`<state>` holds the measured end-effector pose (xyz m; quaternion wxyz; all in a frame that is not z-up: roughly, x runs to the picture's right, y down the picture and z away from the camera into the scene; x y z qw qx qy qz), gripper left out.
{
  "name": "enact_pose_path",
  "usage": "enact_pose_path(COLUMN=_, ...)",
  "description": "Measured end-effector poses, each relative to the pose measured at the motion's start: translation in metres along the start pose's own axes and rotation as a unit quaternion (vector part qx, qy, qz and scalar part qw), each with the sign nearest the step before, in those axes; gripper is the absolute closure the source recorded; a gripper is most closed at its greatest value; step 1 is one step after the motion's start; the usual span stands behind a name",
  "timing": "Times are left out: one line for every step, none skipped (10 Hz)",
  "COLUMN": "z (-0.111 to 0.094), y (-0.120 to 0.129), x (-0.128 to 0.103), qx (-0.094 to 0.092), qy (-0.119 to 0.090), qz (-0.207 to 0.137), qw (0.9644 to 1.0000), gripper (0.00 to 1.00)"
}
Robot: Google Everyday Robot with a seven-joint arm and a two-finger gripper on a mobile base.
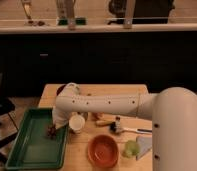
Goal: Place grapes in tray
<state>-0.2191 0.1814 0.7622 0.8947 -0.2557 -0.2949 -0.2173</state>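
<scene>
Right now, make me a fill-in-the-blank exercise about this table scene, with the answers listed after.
1. The gripper reaches down over the right edge of the ____ tray.
2. The dark grapes sit at the gripper, just left of the white ____.
3. The round bowl near the front of the table is ____ in colour.
4. The yellow-green fruit lies to the ____ of the bowl.

Missing words: green; cup; orange; right
</scene>
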Motion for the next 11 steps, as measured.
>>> enact_pose_path(z=0.0003, y=-0.0002, x=-0.0008, qx=-0.001, qy=-0.001, qz=-0.002, qw=1.0000, gripper=0.44)
enact_pose_path(z=0.0004, y=-0.0001, x=-0.0009, qx=-0.001, qy=0.000, qz=-0.003, qw=1.0000, gripper=0.34)
enact_pose_path(z=0.0003, y=0.0000, x=-0.0009, qx=-0.001, qy=0.000, qz=-0.003, qw=1.0000, gripper=0.24)
enact_pose_path(z=0.0001, y=0.0000, x=-0.0009, qx=-0.002, qy=0.000, qz=-0.004, qw=1.0000, gripper=0.20)
enact_pose_path(z=0.0005, y=-0.0002, x=-0.0020, qx=-0.002, qy=0.000, qz=-0.005, qw=1.0000, gripper=0.20)
enact_pose_path(z=0.0008, y=-0.0003, x=-0.0026, qx=-0.003, qy=0.000, qz=-0.006, qw=1.0000, gripper=0.20)
enact_pose_path(z=0.0011, y=-0.0003, x=-0.0031, qx=-0.003, qy=0.000, qz=-0.007, qw=1.0000, gripper=0.20)
enact_pose_path(z=0.0012, y=-0.0001, x=-0.0031, qx=-0.004, qy=0.000, qz=-0.007, qw=1.0000, gripper=0.20)
enact_pose_path(z=0.0012, y=0.0001, x=-0.0031, qx=-0.004, qy=0.000, qz=-0.007, qw=1.0000, gripper=0.20)
enact_pose_path(z=0.0012, y=0.0001, x=-0.0030, qx=-0.004, qy=0.001, qz=-0.007, qw=1.0000, gripper=0.20)
enact_pose_path(z=0.0013, y=0.0003, x=-0.0032, qx=-0.004, qy=0.001, qz=-0.007, qw=1.0000, gripper=0.20)
